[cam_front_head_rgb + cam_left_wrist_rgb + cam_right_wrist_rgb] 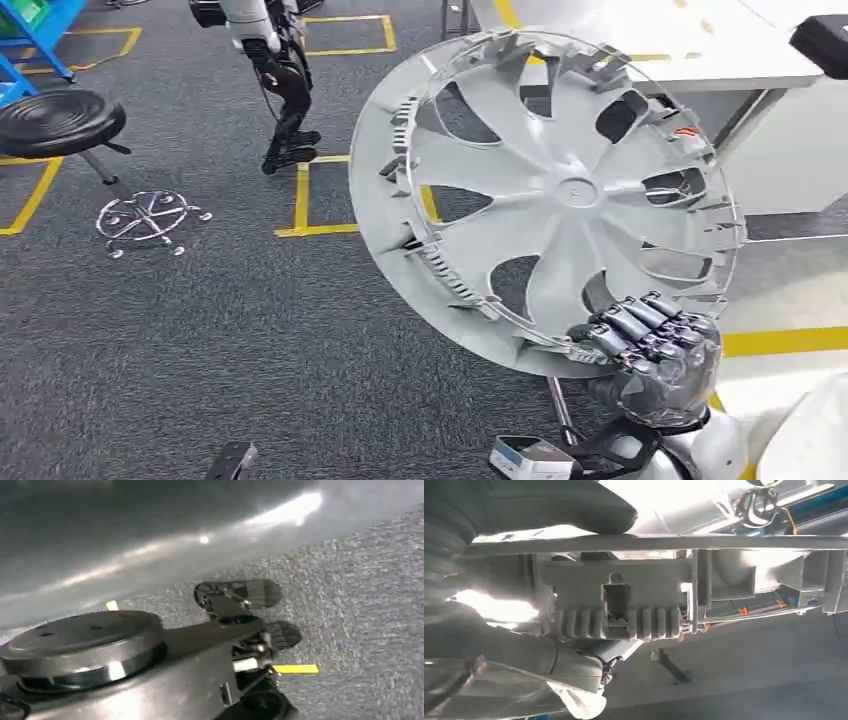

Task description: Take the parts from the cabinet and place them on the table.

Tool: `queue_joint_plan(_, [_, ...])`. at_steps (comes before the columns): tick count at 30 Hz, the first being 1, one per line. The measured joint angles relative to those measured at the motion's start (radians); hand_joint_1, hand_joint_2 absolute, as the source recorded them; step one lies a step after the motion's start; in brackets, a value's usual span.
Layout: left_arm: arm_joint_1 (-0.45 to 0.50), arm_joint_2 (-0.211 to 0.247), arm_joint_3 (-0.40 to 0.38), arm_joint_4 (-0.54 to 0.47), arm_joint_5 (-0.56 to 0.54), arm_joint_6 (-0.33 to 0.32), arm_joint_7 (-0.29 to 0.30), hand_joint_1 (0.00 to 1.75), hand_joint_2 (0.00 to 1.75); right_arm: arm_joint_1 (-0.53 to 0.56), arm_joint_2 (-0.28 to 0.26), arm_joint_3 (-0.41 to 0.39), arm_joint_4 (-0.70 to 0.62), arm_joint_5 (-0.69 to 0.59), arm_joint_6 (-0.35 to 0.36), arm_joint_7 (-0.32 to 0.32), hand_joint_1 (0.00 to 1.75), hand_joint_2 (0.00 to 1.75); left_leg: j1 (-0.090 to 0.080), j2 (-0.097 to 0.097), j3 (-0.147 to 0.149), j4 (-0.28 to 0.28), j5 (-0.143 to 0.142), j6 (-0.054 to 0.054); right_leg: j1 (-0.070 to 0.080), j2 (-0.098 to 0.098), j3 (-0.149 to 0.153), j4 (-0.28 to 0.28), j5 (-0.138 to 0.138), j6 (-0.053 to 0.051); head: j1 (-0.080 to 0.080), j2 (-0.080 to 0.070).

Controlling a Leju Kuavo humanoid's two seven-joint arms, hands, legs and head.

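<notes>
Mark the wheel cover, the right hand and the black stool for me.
wheel cover (pixel 570 190), head view, on its centre hub.
right hand (pixel 655 350), head view, on the fingers gripping the cover's lower rim.
black stool (pixel 58 120), head view, on its round seat.

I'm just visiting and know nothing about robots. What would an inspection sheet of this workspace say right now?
Surface: white table at the far right, bare where seen.
Job's things: one silver wheel cover, tilted in the air over the carpet, not yet on the table.
Clutter: black round stool on a chrome base at the left.
Robot hands: the right robot hand grips the cover's lower rim; the left hand's state cannot be told.
Cables: a thin dark one by the other robot's legs.
Surroundings: grey carpet with yellow floor tape; the legs of another robot stand farther back; blue frame at the far left.
</notes>
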Motion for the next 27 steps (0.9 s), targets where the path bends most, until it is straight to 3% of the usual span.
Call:
queue_joint_plan(1, [0.001, 0.000, 0.000, 0.000, 0.000, -0.001, 0.000, 0.00, 0.00, -0.005, 0.000, 0.000, 0.000, -0.001, 0.000, 0.000, 1.75, 1.75, -0.002, 0.014, -0.001, 0.000, 0.000, 0.001, -0.001, -0.025, -0.033, 0.070, -0.041, 0.004, 0.005, 0.000])
queue_joint_plan(2, [0.003, 0.000, 0.000, 0.000, 0.000, -0.001, 0.000, 0.00, 0.00, -0.006, 0.000, 0.000, 0.000, 0.000, 0.000, 0.000, 1.75, 1.75, -0.004, 0.030, -0.001, 0.001, -0.001, 0.002, -0.003, -0.037, -0.072, 0.153, -0.078, 0.008, 0.003, 0.000])
queue_joint_plan(3, [0.005, 0.000, 0.000, 0.000, 0.002, -0.001, 0.000, 0.00, 0.00, -0.005, -0.001, 0.000, 0.000, 0.000, 0.000, 0.000, 1.75, 1.75, -0.005, 0.048, -0.001, 0.001, -0.002, 0.004, -0.005, -0.040, -0.108, 0.228, -0.106, 0.012, 0.003, 0.000])
queue_joint_plan(4, [0.006, 0.000, 0.001, 0.000, 0.002, -0.001, 0.000, 0.00, 0.00, -0.003, -0.001, 0.000, 0.001, 0.000, 0.000, 0.000, 1.75, 1.75, -0.005, 0.064, -0.002, 0.002, -0.003, 0.004, -0.006, -0.042, -0.126, 0.269, -0.112, 0.016, 0.004, 0.000])
queue_joint_plan(5, [0.006, 0.000, 0.001, 0.000, 0.002, -0.001, 0.000, 0.00, 0.00, -0.002, -0.001, 0.000, 0.002, 0.000, 0.000, 0.000, 1.75, 1.75, -0.004, 0.077, -0.001, 0.002, -0.004, 0.003, -0.007, -0.045, -0.118, 0.256, -0.094, 0.018, 0.004, 0.000])
queue_joint_plan(6, [0.004, -0.001, 0.001, 0.000, 0.002, -0.001, 0.000, 0.00, 0.00, -0.001, -0.001, 0.000, 0.002, 0.000, 0.000, 0.001, 1.75, 1.75, -0.004, 0.090, 0.000, 0.002, -0.006, 0.001, -0.009, -0.050, -0.088, 0.201, -0.060, 0.020, 0.004, 0.000])
queue_joint_plan(7, [0.003, -0.002, 0.001, 0.000, 0.002, -0.001, 0.000, 0.00, 0.00, -0.001, -0.002, 0.000, 0.002, 0.000, 0.000, 0.001, 1.75, 1.75, -0.004, 0.102, 0.002, 0.004, -0.009, -0.003, -0.011, -0.062, -0.036, 0.108, -0.017, 0.020, 0.003, 0.000])
queue_joint_plan(8, [0.003, -0.002, 0.001, 0.000, 0.002, -0.001, 0.000, 0.00, 0.00, -0.002, -0.002, 0.000, 0.002, -0.001, 0.000, 0.002, 1.75, 1.75, -0.004, 0.114, 0.005, 0.007, -0.014, -0.009, -0.011, -0.097, 0.028, -0.003, 0.021, 0.022, 0.004, 0.000])
queue_joint_plan(9, [0.004, 0.000, 0.001, 0.000, 0.002, -0.001, -0.001, 0.00, 0.00, -0.005, -0.002, 0.000, 0.002, 0.000, 0.000, 0.002, 1.75, 1.75, -0.011, 0.120, 0.006, 0.010, -0.019, -0.016, 0.001, -0.137, 0.048, -0.036, -0.001, 0.020, 0.006, 0.000])
queue_joint_plan(10, [0.004, 0.000, 0.001, 0.000, 0.002, -0.002, -0.001, 0.00, 0.00, -0.004, -0.001, 0.000, 0.001, -0.001, 0.000, 0.002, 1.75, 1.75, -0.016, 0.128, 0.004, 0.018, -0.023, -0.021, -0.004, -0.116, 0.052, -0.040, 0.009, 0.003, 0.003, 0.000])
queue_joint_plan(13, [0.001, -0.001, 0.001, 0.000, 0.006, -0.003, -0.001, 0.00, 0.00, -0.001, -0.002, 0.000, 0.002, -0.002, 0.000, 0.005, 1.75, 1.75, -0.013, 0.156, 0.011, 0.017, -0.024, -0.028, 0.002, -0.085, 0.045, -0.036, 0.008, -0.014, 0.005, 0.000])
queue_joint_plan(14, [-0.001, -0.002, 0.001, 0.000, 0.006, -0.003, -0.001, 0.00, 0.00, 0.000, -0.002, 0.000, 0.002, -0.002, 0.000, 0.006, 1.75, 1.75, -0.007, 0.137, 0.010, 0.023, -0.037, -0.039, -0.004, -0.076, 0.048, -0.040, 0.013, -0.024, 0.005, 0.000])
queue_joint_plan(15, [-0.002, -0.002, 0.001, 0.000, 0.006, -0.003, -0.002, 0.00, 0.00, -0.002, -0.002, 0.000, 0.002, -0.002, 0.000, 0.009, 1.75, 1.75, -0.004, 0.085, 0.000, 0.055, -0.063, -0.041, -0.004, -0.067, 0.048, -0.040, 0.013, -0.029, 0.003, 0.000])
queue_joint_plan(16, [-0.001, -0.002, 0.001, 0.000, 0.006, -0.003, -0.002, 0.00, 0.00, -0.004, -0.002, 0.001, 0.002, 0.000, 0.000, 0.011, 1.75, 1.75, -0.003, 0.059, -0.027, 0.119, -0.101, -0.041, -0.004, -0.057, 0.048, -0.040, 0.014, -0.034, 0.002, 0.000])
queue_joint_plan(18, [0.005, -0.002, 0.001, 0.000, 0.007, -0.003, -0.002, 0.00, 0.00, -0.006, -0.002, 0.002, 0.003, 0.000, 0.000, 0.012, 1.75, 1.75, -0.003, 0.043, -0.105, 0.287, -0.171, -0.041, -0.001, -0.031, 0.046, -0.040, 0.015, -0.038, 0.002, 0.000])
queue_joint_plan(19, [0.008, -0.002, 0.001, 0.000, 0.007, -0.003, -0.002, 0.00, 0.00, -0.006, -0.002, 0.002, 0.004, 0.000, 0.000, 0.013, 1.75, 1.75, -0.003, 0.041, -0.133, 0.341, -0.182, -0.039, 0.001, -0.016, 0.046, -0.040, 0.016, -0.039, 0.002, 0.000])
queue_joint_plan(20, [0.009, -0.002, 0.001, 0.001, 0.007, -0.004, -0.002, 0.00, 0.00, -0.006, -0.002, 0.002, 0.004, 0.000, 0.000, 0.015, 1.75, 1.75, -0.003, 0.041, -0.137, 0.342, -0.166, -0.035, 0.003, -0.001, 0.047, -0.040, 0.017, -0.040, 0.002, 0.000])
queue_joint_plan(21, [0.009, -0.002, 0.001, 0.001, 0.007, -0.004, -0.002, 0.00, 0.00, -0.006, -0.003, 0.002, 0.005, 0.001, 0.000, 0.017, 1.75, 1.75, -0.004, 0.038, -0.121, 0.297, -0.127, -0.030, 0.004, 0.014, 0.047, -0.039, 0.017, -0.040, 0.001, 0.000])
queue_joint_plan(22, [0.008, -0.001, 0.001, 0.000, 0.008, -0.004, -0.002, 0.00, 0.00, -0.006, -0.003, 0.003, 0.005, 0.002, 0.000, 0.021, 1.75, 1.75, -0.005, 0.030, -0.086, 0.215, -0.076, -0.022, 0.005, 0.029, 0.048, -0.039, 0.018, -0.039, 0.002, 0.000])
queue_joint_plan(23, [0.007, 0.000, 0.001, 0.000, 0.008, -0.005, -0.002, 0.00, 0.00, -0.006, -0.003, 0.004, 0.005, 0.002, 0.000, 0.025, 1.75, 1.75, -0.006, 0.010, -0.046, 0.125, -0.030, -0.016, 0.004, 0.043, 0.049, -0.039, 0.019, -0.038, 0.002, 0.000])
queue_joint_plan(24, [0.007, 0.001, 0.001, 0.001, 0.009, -0.005, -0.002, 0.00, 0.00, -0.007, -0.003, 0.006, 0.006, 0.002, 0.000, 0.030, 1.75, 1.75, -0.006, -0.042, -0.018, 0.057, -0.010, -0.010, 0.002, 0.052, 0.048, -0.039, 0.020, -0.036, 0.002, 0.000])
queue_joint_plan(25, [0.008, 0.003, 0.001, 0.001, 0.010, -0.005, -0.002, 0.00, 0.00, -0.010, -0.004, 0.008, 0.007, 0.003, 0.000, 0.035, 1.75, 1.75, -0.002, -0.059, -0.010, 0.037, -0.016, -0.007, 0.006, 0.066, 0.042, -0.035, 0.022, -0.031, 0.003, 0.000])
queue_joint_plan(27, [0.006, 0.002, 0.001, 0.001, 0.010, -0.007, 0.000, 0.00, 0.00, -0.008, -0.006, 0.012, 0.009, 0.008, 0.000, 0.040, 1.75, 1.75, -0.007, -0.042, -0.010, 0.032, -0.019, -0.010, -0.002, 0.087, 0.030, -0.037, 0.030, -0.018, 0.002, 0.000])
